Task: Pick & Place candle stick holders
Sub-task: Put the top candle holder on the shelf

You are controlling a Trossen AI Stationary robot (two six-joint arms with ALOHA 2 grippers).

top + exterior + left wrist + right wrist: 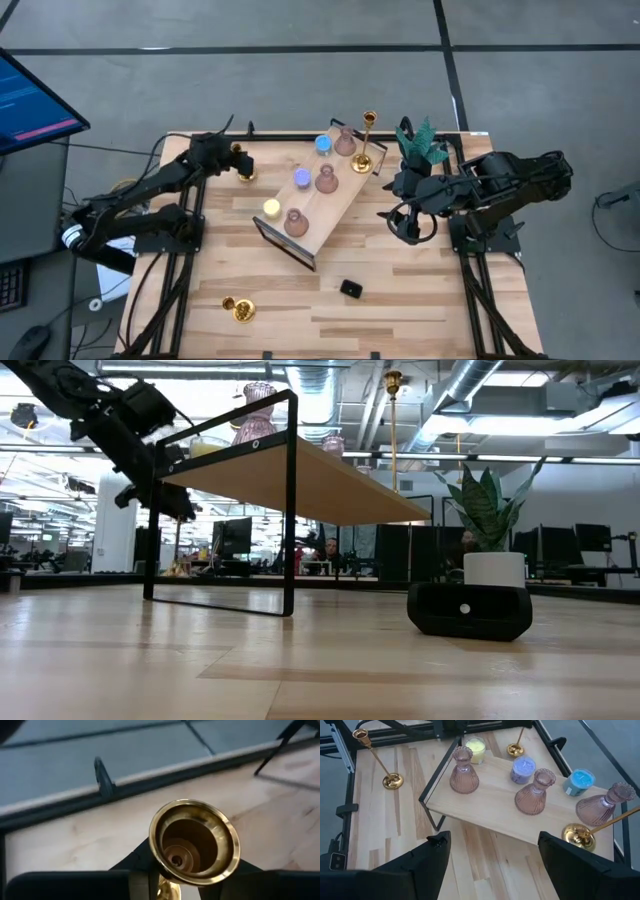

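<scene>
While seven holders sit on the raised wooden shelf [335,205], I see my left gripper [240,163] near the desk's far left corner, grasping a shiny gold stemmed holder [194,841]. Another gold holder [239,308] waits near the front edge. My right gripper [408,222] hangs spread, empty.

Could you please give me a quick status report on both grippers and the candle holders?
Left gripper closed around gold holder, far-left table. Right gripper open, idle beside shelf. Nothing blocking.
</scene>
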